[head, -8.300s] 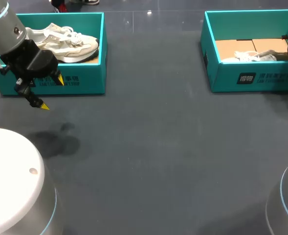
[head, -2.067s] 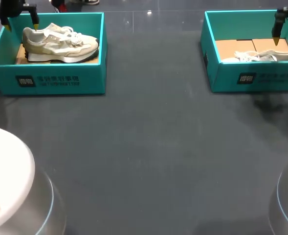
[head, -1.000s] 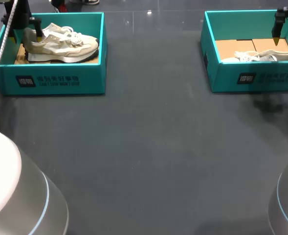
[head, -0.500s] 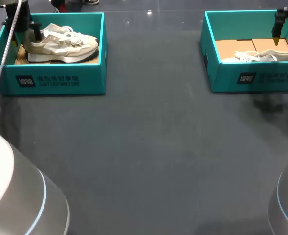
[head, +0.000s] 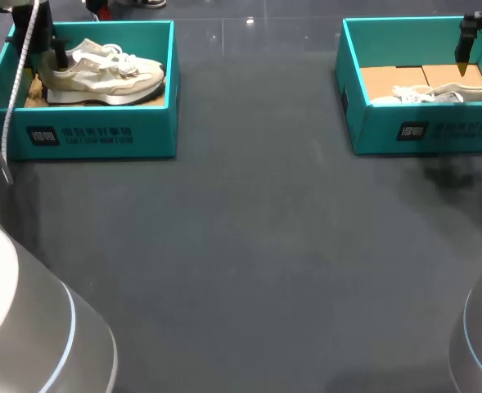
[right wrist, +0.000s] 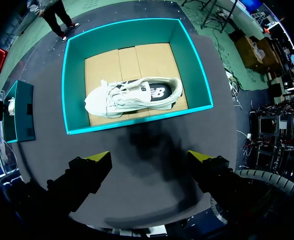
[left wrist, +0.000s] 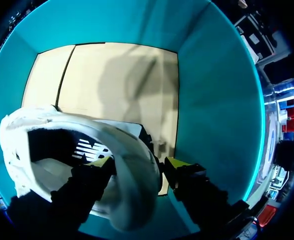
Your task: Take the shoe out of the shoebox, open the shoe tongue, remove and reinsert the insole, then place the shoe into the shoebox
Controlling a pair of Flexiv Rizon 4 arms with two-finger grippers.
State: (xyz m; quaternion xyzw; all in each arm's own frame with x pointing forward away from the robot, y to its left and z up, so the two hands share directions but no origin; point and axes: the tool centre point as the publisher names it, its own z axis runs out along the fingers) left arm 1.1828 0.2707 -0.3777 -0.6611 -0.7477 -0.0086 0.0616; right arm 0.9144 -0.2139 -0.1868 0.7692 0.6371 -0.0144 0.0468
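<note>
Since the frame two seconds back my left gripper [left wrist: 139, 162] has dropped from above the box rim down into the left box [head: 93, 135], onto the heel end of the shoe [head: 101, 74]; right arm hasn't budged

Nearest me, dark table [head: 249, 246], then the two teal boxes at the far side, well apart

Left wrist view: my fingers straddle the heel wall, one yellow tip inside the shoe opening, the other outside it between heel and box wall. Spread, not clamped as far as I can see, outer tip looks just off the heel. Shoe lies on its sole inside the left box, toe pointing toward the table middle

Right gripper [right wrist: 149, 157] hangs high over the table just in front of the right box [right wrist: 74, 85], fingers wide apart, holding nothing. Other shoe [right wrist: 132, 95] lies flat in that box, untouched

Step, I judge: grabbing the heel to lift the shoe out, task barely started

Risks: thin soft heel rim could fold or slip from the pinch on the lift; outer finger sits close to the box wall, may snag it and drag the box up; toe could catch the rim if the shoe hangs tilted
</note>
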